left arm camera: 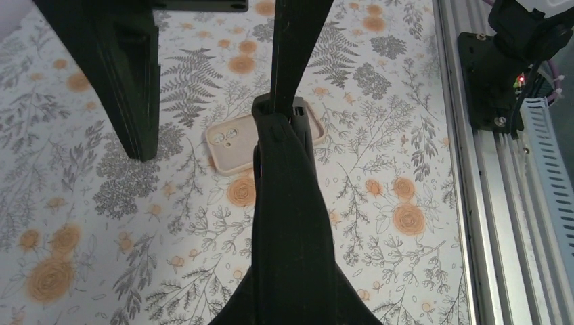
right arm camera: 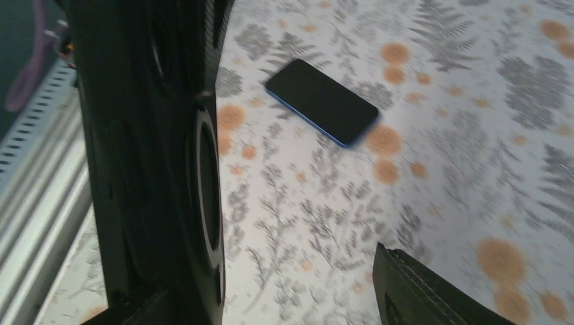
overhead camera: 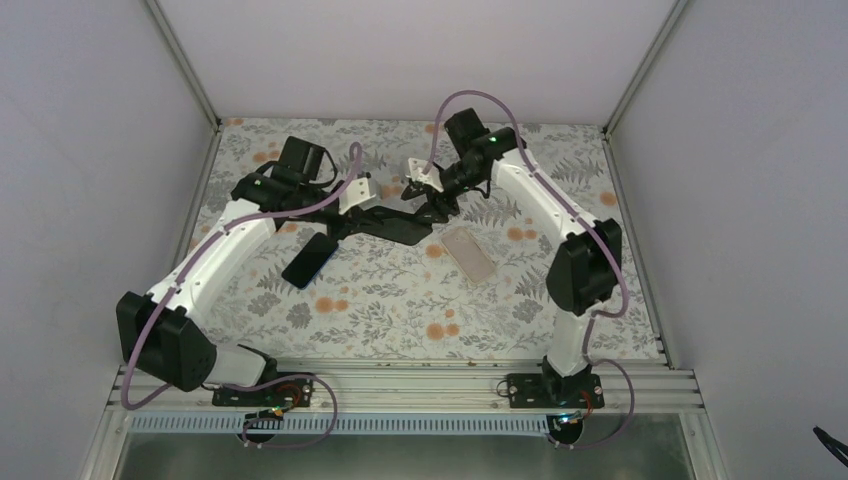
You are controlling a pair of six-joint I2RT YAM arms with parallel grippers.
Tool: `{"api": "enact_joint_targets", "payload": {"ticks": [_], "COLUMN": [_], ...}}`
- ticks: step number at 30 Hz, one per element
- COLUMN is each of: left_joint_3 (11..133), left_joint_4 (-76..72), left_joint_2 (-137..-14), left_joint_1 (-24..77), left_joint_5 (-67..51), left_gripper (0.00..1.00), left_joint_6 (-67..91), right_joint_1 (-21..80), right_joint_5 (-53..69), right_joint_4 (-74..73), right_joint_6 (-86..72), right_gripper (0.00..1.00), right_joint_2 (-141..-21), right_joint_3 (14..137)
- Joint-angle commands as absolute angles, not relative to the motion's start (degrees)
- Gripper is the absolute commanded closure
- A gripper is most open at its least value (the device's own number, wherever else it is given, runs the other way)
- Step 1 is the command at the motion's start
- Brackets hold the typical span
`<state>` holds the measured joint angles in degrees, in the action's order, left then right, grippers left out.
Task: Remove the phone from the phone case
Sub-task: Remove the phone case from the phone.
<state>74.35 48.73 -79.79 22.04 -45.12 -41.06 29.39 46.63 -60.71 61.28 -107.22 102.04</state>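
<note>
My left gripper (overhead camera: 365, 215) is shut on the phone (overhead camera: 398, 226), a slim black slab held well above the flowered table. In the left wrist view the closed fingers (left arm camera: 284, 203) grip the phone (left arm camera: 296, 47), seen edge-on. The phone case (overhead camera: 469, 253), translucent and whitish, lies empty on the table to the right of the phone. It also shows in the left wrist view (left arm camera: 230, 145) with its camera cut-out. My right gripper (overhead camera: 432, 200) is open at the phone's far end. In the right wrist view (right arm camera: 298, 223) the phone's end is between its fingers.
A second bare black phone (overhead camera: 310, 258) lies on the table under the left arm; it shows blue-edged in the right wrist view (right arm camera: 321, 101). The right gripper's dark finger (left arm camera: 128, 74) hangs beside the left gripper. An aluminium rail (overhead camera: 400, 378) and grey walls bound the table.
</note>
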Motion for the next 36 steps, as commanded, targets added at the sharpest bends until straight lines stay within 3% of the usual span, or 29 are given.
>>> {"api": "enact_joint_targets", "payload": {"ticks": [1, 5, 7, 9, 10, 12, 13, 16, 20, 24, 27, 30, 34, 36], "left_joint_3": [72.2, 70.1, 69.3, 69.5, 69.7, 69.8, 69.8, 70.1, 70.7, 69.4, 71.7, 72.4, 74.2, 74.9], "left_joint_4": [29.8, 22.9, 20.7, 20.2, 20.3, 20.3, 20.5, 21.6, 22.4, 18.6, 19.2, 15.9, 10.3, 7.4], "left_joint_2": [-75.3, -73.4, -73.3, -73.8, -74.0, -74.0, -73.8, -73.0, -70.4, -65.6, -65.5, -66.3, -70.0, -72.4], "left_joint_1": [24.1, 24.1, 24.1, 24.1, 24.0, 24.0, 24.0, 23.9, 23.2, 21.0, 20.3, 20.2, 21.2, 22.6], "left_joint_5": [-45.9, -39.8, -36.1, -33.3, -32.4, -30.4, -29.5, -26.5, -22.7, -18.9, -17.1, -17.1, -17.2, -15.2], "left_gripper": [0.98, 0.98, 0.98, 0.98, 0.98, 0.97, 0.96, 0.8, 0.41, 0.21, 0.13, 0.11, 0.1, 0.1], "left_joint_6": [-36.0, -33.3, -32.6, -32.4, -32.5, -32.2, -32.3, -32.4, -32.9, -33.7, -33.9, -31.9, -27.2, -25.5], "right_joint_1": [37.5, 42.8, 44.2, 44.3, 44.1, 42.5, 41.3, 37.4, 30.9, 25.3, 21.0, 19.3, 19.5, 19.6], "right_joint_5": [67.7, 68.4, 68.9, 69.9, 70.2, 71.5, 72.6, 73.8, 72.3, 69.0, 63.3, 44.5, 24.2, 21.5], "right_joint_4": [-73.7, -73.7, -73.7, -73.7, -73.6, -73.7, -73.6, -72.4, -62.9, -55.4, -41.6, -20.2, -15.8, -14.0], "right_joint_6": [68.2, 68.3, 66.9, 65.3, 64.9, 64.6, 64.6, 63.0, 55.2, 47.6, 34.5, 15.9, 5.8, 3.6], "right_gripper": [0.35, 0.36, 0.43, 0.58, 0.73, 0.93, 0.96, 0.97, 0.97, 0.97, 0.97, 0.97, 0.97, 0.97], "right_joint_2": [-112.3, -112.2, -112.8, -113.1, -112.9, -112.0, -111.2, -108.9, -104.2, -100.9, -97.7, -90.7, -90.9, -91.0], "right_joint_3": [109.0, 106.7, 106.8, 107.6, 108.1, 108.5, 108.5, 107.9, 102.1, 98.8, 95.0, 87.2, 91.0, 92.5]}}
